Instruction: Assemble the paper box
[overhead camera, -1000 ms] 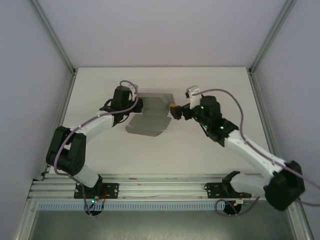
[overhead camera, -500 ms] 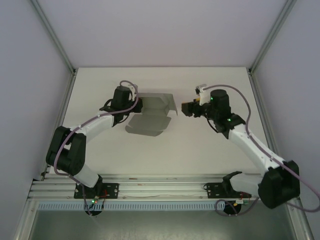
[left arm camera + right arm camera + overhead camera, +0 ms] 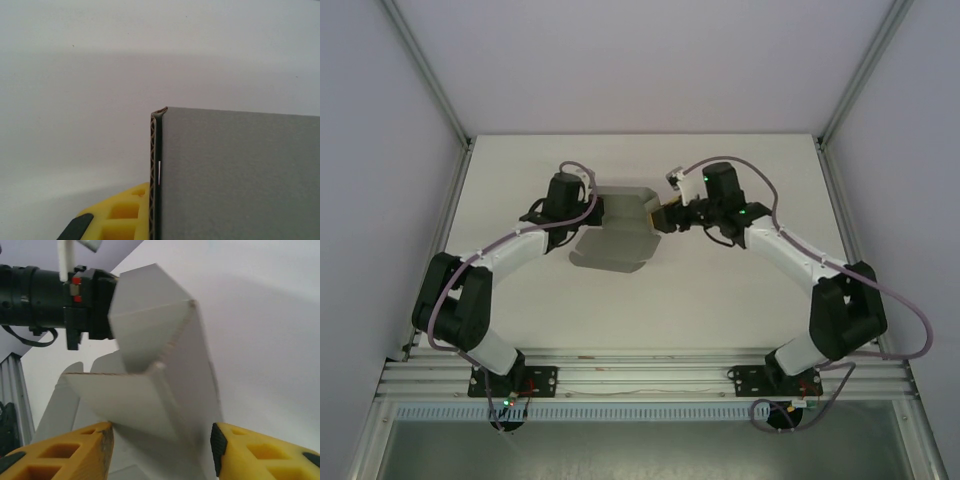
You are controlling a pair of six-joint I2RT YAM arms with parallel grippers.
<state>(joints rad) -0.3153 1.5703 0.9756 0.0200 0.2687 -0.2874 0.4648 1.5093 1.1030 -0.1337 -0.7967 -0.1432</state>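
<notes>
While the half-folded paper box (image 3: 620, 238) on the table (image 3: 720, 300) is clamped at its left edge by the left gripper (image 3: 595, 212), its raised flap is straddled by the right gripper (image 3: 660, 216); whether that flap is pinched cannot be told.

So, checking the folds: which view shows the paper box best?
Right wrist: the paper box sits close up, raised flaps and creases plain. Top external gives its outline, small; left wrist, one flat grey panel.

On white flat table (image 3: 720, 300): grey creased-card paper box (image 3: 620, 228). My left gripper (image 3: 593, 212) at its 9 o'clock edge, my right gripper (image 3: 658, 217) at 3 o'clock, upright wall between fingers (image 3: 75, 450). Flat flap toward 6 o'clock.
</notes>
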